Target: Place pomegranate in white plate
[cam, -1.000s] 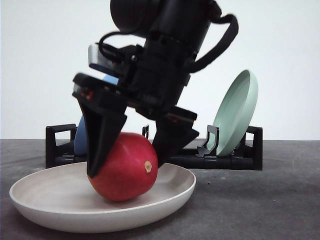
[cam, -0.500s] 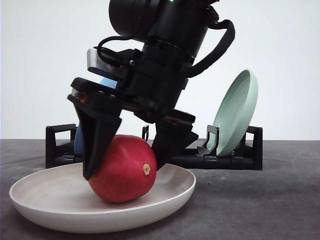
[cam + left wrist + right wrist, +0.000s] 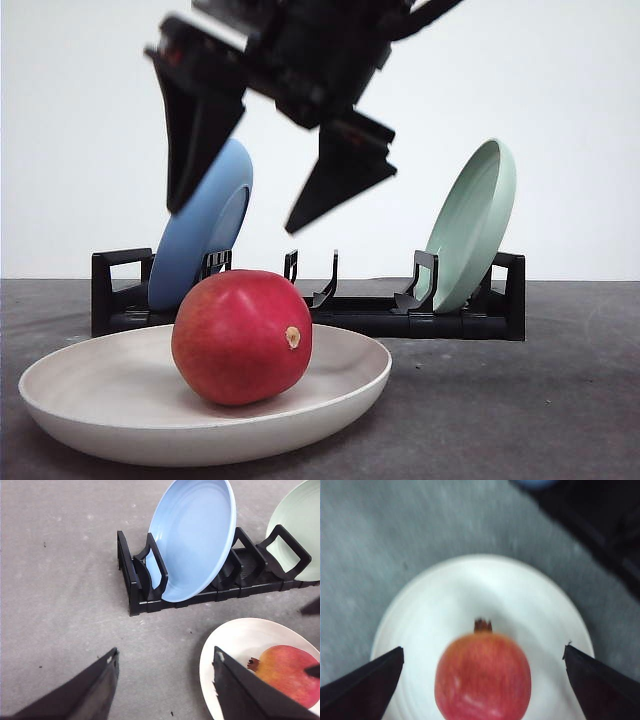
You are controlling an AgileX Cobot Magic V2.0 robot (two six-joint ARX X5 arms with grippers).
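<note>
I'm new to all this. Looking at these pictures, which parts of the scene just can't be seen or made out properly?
- Front view: the right gripper hangs open above the pomegranate; its upper body is cut off by the top edge.
- Front view: the blue plate is partly hidden behind a gripper finger and the pomegranate.
- Left wrist view: the white plate and green plate run off the frame's edge.
- Right wrist view: blurred, so surface detail is lost.

Pomegranate point(image 3: 242, 337): smooth skin, slight sheen, red with orange blush; dry tan nub at its 3 o'clock in the front view. White plate point(image 3: 120, 420): matt, off-white, faint concentric ridging; blue plate point(image 3: 195, 537) and pale green plate point(image 3: 472, 222) smooth, satin, plastic-looking. Rack point(image 3: 420, 318): black moulded plastic, semi-gloss; table point(image 3: 60, 580): grey, matt, finely speckled; right gripper point(image 3: 245, 218) fingers point(image 3: 195, 140) matt black.
</note>
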